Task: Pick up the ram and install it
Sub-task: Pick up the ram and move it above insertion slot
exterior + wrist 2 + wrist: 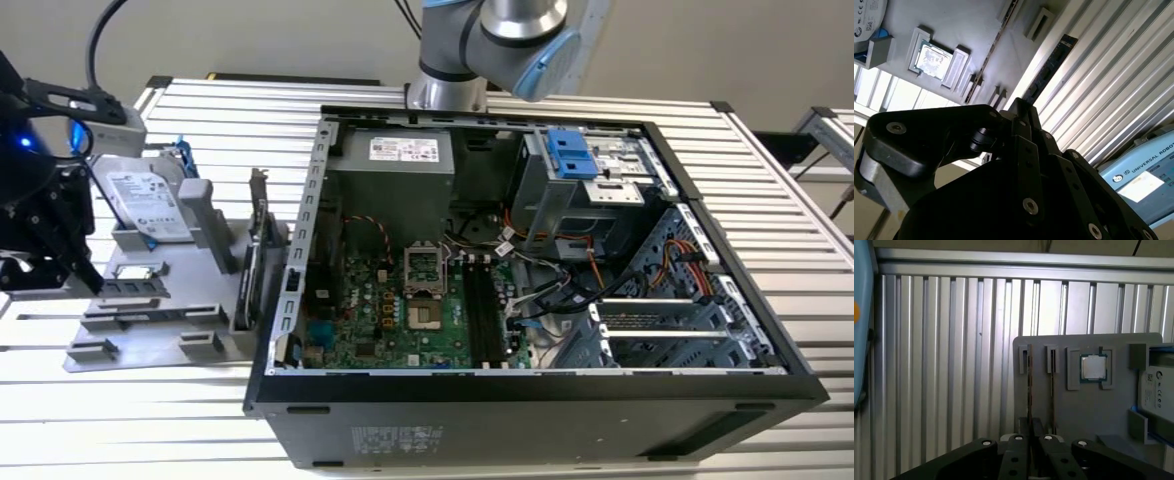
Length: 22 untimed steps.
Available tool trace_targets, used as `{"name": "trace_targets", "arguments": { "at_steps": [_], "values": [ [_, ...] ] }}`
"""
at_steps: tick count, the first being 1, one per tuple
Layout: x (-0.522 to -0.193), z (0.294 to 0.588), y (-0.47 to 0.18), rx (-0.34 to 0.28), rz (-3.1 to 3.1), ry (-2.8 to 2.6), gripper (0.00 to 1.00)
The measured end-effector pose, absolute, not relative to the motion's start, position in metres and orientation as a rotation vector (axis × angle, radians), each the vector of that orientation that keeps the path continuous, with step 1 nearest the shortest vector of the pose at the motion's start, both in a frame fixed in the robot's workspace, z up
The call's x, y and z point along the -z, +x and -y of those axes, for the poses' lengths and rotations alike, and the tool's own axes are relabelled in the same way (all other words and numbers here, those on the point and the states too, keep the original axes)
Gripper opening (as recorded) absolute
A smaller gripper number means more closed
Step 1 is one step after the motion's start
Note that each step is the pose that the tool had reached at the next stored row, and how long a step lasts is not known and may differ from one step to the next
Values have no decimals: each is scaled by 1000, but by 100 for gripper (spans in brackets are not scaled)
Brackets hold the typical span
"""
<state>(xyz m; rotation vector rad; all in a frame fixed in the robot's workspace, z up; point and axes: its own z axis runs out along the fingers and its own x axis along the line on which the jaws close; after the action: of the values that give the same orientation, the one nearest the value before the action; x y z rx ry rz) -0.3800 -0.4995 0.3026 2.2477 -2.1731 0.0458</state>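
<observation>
The black robot gripper (47, 270) hangs at nine o'clock of the exterior view. It is closed. In both wrist views its tip (1030, 426) (1019, 107) holds the ram (1030, 385) (1049, 70), a long, narrow dark circuit-board stick, above the flat grey plastic parts tray (1079, 410) (147, 345).

Just beside it, a second thin board (1052, 385) stands parallel. Past that comes a square silver processor chip (1093, 366) in its recess, then a silver hard drive (140, 205) propped at about eleven o'clock of the tray.

The ram hangs near the tray's outer edge, and beyond that is bare ribbed aluminium table (944, 365).

The open black computer case (534, 400) stands well apart, at three o'clock from the gripper.
</observation>
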Motion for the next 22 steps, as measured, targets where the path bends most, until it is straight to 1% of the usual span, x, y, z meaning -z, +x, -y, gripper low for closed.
{"name": "trace_targets", "arguments": {
  "at_steps": [22],
  "values": [
    [-317,499,-380,-46,2172,2249,0]
  ]
}}
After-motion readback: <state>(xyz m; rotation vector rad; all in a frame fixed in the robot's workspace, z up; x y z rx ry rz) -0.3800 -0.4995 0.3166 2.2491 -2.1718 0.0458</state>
